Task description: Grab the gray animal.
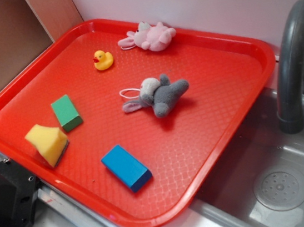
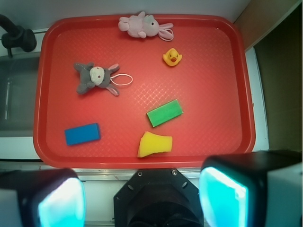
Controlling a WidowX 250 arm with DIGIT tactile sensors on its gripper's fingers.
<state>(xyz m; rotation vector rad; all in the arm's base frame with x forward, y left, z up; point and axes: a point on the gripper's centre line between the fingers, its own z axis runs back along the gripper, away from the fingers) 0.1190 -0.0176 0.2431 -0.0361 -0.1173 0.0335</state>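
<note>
Hand (image 2: 142, 196) — pads wide apart, empty — above the red plastic tray's (image 2: 142, 163) near rim. Farther in, apart from the blocks, the small dark-gray plush animal (image 2: 94, 78) lies flat on the tray's left half.

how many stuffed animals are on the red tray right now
2. The gray animal lies near the middle of the red tray. The pink plush animal lies at the tray's back edge, near the yellow rubber duck. None appears hidden.
</note>
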